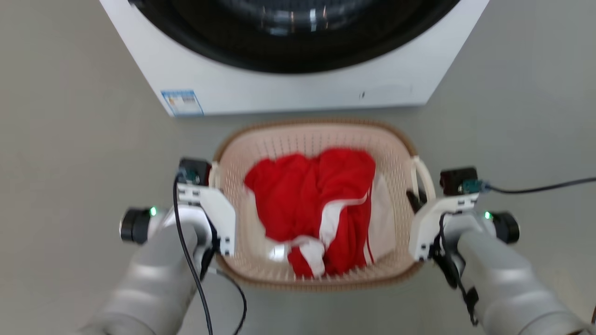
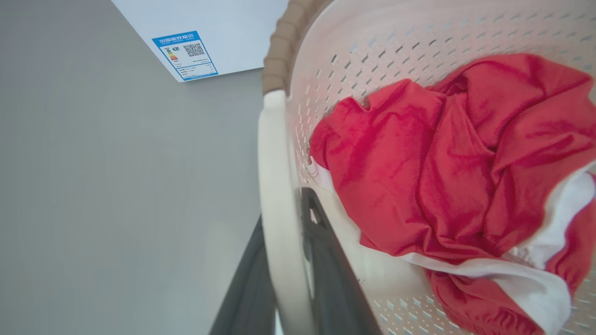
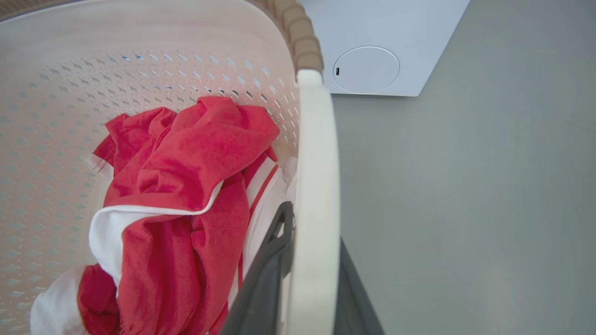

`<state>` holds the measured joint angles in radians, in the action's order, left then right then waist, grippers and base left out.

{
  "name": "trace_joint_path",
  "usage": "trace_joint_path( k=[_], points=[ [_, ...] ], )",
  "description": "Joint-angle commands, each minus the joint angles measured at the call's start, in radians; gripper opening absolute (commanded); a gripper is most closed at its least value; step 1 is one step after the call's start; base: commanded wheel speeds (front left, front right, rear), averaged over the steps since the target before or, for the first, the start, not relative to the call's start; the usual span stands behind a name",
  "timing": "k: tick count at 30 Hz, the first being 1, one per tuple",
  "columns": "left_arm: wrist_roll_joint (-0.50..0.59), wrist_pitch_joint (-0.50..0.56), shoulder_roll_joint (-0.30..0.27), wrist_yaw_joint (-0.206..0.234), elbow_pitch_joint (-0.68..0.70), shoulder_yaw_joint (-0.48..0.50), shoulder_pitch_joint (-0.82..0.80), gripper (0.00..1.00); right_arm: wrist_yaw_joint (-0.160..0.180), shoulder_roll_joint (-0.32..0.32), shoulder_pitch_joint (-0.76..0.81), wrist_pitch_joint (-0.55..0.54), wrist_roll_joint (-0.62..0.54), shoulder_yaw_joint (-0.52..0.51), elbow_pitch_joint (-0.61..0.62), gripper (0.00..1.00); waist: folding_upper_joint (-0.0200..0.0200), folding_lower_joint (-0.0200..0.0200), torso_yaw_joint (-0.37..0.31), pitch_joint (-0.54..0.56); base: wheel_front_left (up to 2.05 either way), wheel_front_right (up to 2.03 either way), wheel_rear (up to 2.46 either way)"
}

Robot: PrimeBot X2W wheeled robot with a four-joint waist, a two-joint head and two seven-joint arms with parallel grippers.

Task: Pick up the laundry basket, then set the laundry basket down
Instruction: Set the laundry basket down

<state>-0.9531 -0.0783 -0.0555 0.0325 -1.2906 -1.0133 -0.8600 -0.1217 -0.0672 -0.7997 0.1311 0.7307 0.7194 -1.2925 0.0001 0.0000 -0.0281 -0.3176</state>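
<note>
the laundry basket (image 1: 316, 123), carrying red and white clothes (image 1: 307, 195), is just before the washing machine (image 1: 288, 88), left gripper (image 2: 284, 209) clamped across its left handle (image 2: 274, 153) and right gripper (image 3: 314, 228) across its right handle (image 3: 316, 139), likely so it lifts level.

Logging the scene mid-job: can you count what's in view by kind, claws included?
laundry basket: 1
washing machine: 1
red-and-white clothing heap in the basket: 1 (separate pieces can't be told apart)
claws: 2, the left claw and the right claw
Total: 5
</note>
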Motion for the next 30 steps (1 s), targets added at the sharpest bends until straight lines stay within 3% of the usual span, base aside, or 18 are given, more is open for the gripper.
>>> trace_joint_path(
  k=[1, 16, 22, 30],
  points=[
    [0.012, -0.022, -0.023, 0.009, 0.01, 0.014, -0.065, 0.0, -0.009, 0.017, -0.022, 0.027, -0.015, 0.021, 0.02, 0.0, -0.0001, 0.0, 0.006, -0.083, 0.0, 0.0, 0.0],
    [0.016, -0.125, -0.051, 0.039, 0.007, 0.037, -0.24, 0.0, -0.009, 0.017, -0.204, 0.127, -0.112, -0.041, 0.003, 0.0, -0.0001, 0.0, 0.014, -0.381, 0.0, 0.0, 0.0],
    [0.021, -0.164, -0.059, 0.046, 0.015, 0.049, -0.303, 0.0, -0.009, -0.005, -0.261, 0.13, -0.203, -0.149, 0.024, 0.0, -0.0001, 0.0, 0.014, -0.48, 0.0, 0.0, 0.0],
    [0.038, -0.182, -0.077, 0.056, 0.032, 0.062, -0.332, 0.0, -0.009, -0.005, -0.222, 0.131, -0.358, -0.319, 0.118, 0.0, -0.0001, 0.0, 0.011, -0.546, 0.0, 0.0, 0.0]
  ],
)
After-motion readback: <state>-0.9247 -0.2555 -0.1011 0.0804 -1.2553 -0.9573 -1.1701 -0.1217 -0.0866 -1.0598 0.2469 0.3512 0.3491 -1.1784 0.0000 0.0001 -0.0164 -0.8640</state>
